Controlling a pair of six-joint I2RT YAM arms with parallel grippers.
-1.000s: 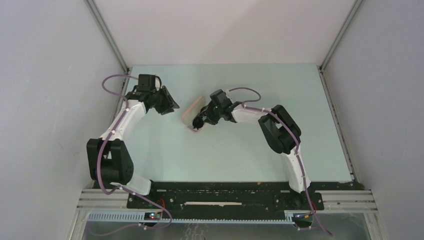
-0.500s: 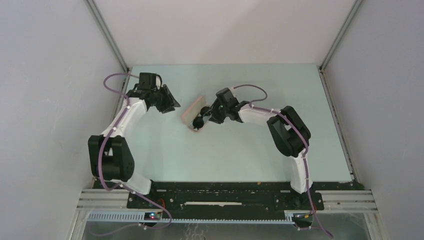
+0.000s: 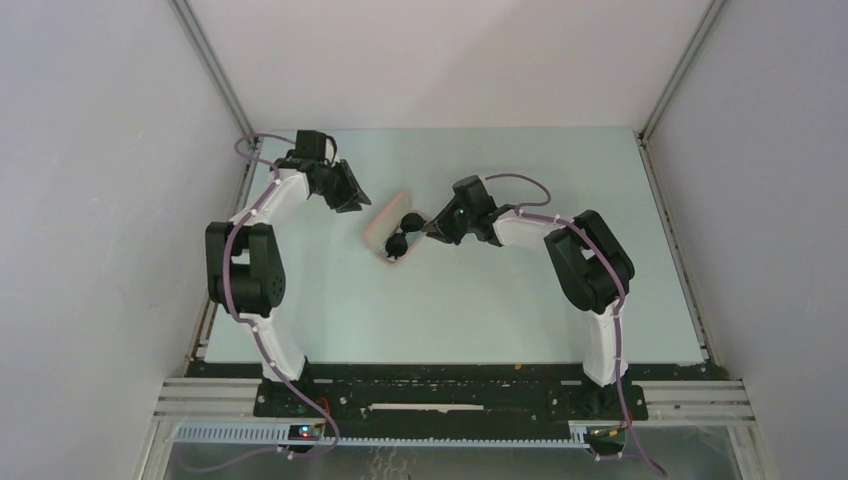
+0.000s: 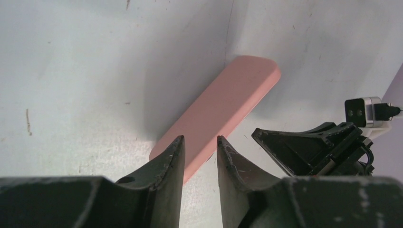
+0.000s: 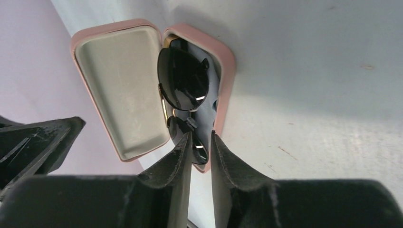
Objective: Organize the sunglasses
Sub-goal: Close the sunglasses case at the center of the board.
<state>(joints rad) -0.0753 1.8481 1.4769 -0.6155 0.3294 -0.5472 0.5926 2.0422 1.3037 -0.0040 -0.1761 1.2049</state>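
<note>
Right wrist: sunglasses (image 5: 183, 83) partly behind fingers (image 5: 177, 166)

Small black sunglasses with round dark lenses and a thin frame (image 5: 183, 85) lie lenses-up inside the open salmon-pink oblong case (image 5: 119, 80) (9 o'clock of table centre), long axis running 1 to 7 o'clock.

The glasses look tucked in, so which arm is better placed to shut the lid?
Probably the left. The left gripper sits right behind the raised lid, so it could tip it over the sunglasses. The right gripper faces the open side of the case.
</note>
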